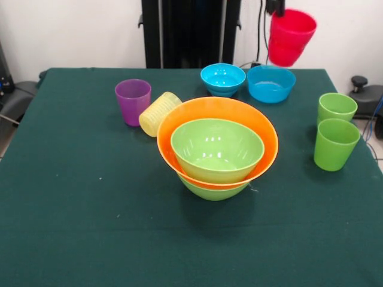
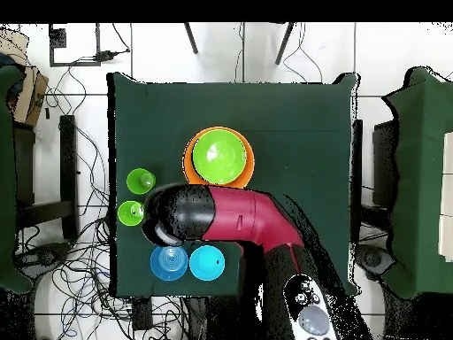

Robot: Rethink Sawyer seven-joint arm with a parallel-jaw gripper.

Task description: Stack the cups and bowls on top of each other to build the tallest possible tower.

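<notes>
Front and overhead views of a worktop (image 1: 90, 227) covered in dark green cloth. At the centre stands the tower (image 1: 218, 149): a lime green bowl (image 1: 212, 191) at the bottom, a large orange bowl (image 1: 263, 134) nested in it, and a second lime green bowl (image 1: 216, 149) nested in the orange one. The red cup (image 1: 289, 37) is not on the tower; it hangs tilted in the air above the far right part of the worktop, over the blue bowls, with its mouth turned up and to the right. The claw (image 1: 276, 7) shows only as a dark part at the cup's upper rim, so it carries the cup, though its fingers cannot be made out. Two blue bowls (image 1: 223, 79) (image 1: 270, 83) sit side by side near the far edge. Two light green cups (image 1: 337, 107) (image 1: 335, 143) stand upright at the right, close together. A purple cup (image 1: 133, 101) stands upright at the left; just beside it a ribbed pale yellow cup (image 1: 158, 113) lies on its side against the orange bowl. In the overhead view the red and black arm (image 2: 230, 217) covers the red cup.
</notes>
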